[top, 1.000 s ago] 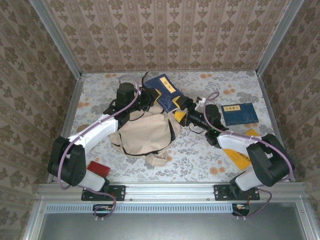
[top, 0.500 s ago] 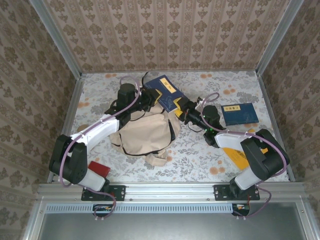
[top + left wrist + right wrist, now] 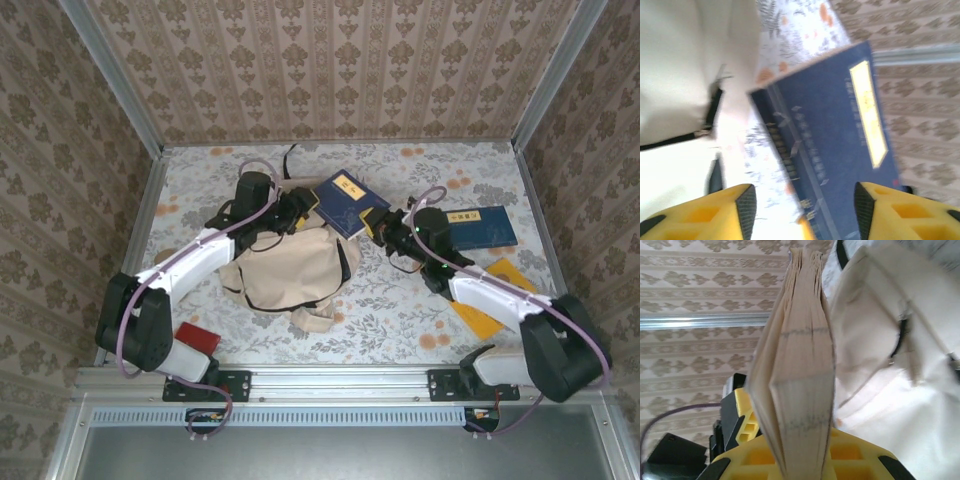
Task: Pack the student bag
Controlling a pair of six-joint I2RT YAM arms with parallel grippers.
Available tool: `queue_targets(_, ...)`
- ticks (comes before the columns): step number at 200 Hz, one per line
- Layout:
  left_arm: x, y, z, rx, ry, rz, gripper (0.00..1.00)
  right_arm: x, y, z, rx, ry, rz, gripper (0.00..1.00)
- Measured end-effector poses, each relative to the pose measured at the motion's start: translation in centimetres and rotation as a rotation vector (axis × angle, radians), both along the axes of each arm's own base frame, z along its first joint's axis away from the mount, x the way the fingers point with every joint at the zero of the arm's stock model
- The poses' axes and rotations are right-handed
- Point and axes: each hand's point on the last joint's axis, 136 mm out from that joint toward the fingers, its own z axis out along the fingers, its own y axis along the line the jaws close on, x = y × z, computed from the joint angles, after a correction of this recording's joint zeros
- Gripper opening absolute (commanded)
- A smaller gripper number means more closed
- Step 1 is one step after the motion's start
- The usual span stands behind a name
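The student bag [image 3: 290, 270] lies slumped centre-left in the top view, the right fingers [image 3: 860, 445] clamped on the blue book [image 3: 348, 198] at the bag's upper right, presumably for insertion, while the left fingers [image 3: 935, 205] stand released and empty, likely leaving the book to one grip.

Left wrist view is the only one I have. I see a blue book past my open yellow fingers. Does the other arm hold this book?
Observer: Yes. In the right wrist view the right gripper is shut on the blue book, with the page edges facing the camera.
Operator: Where does the whole bag lie from the book?
Observer: From above, the student bag lies left of the book, toward the near edge of the table. The book's near corner about meets the bag's top.
Operator: Is anything else waiting?
Observer: A second blue book lies flat on the table, to the right of the right gripper.
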Motion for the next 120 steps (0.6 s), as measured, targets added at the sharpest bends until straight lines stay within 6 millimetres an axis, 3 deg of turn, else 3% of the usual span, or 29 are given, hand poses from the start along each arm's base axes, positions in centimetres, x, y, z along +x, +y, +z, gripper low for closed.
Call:
queue_targets(62,-2.8,2.8,-1.2,0.356,-0.013,-0.171,0.70,-2.2,-10.1,0.7,-0.332,0.025,-0.151,0.14)
queue_targets(89,-4.9,3.6,-1.4,0.551,-0.045,-0.269,0.71,-3.9,-12.4,0.3,-0.422,0.058,-0.174,0.14)
queue_targets(120,-7.5,3.2,-0.7,0.733,-0.099,-0.405,0.71,-5.0,-13.2,-0.9,-0.474,0.109,-0.165,0.14)
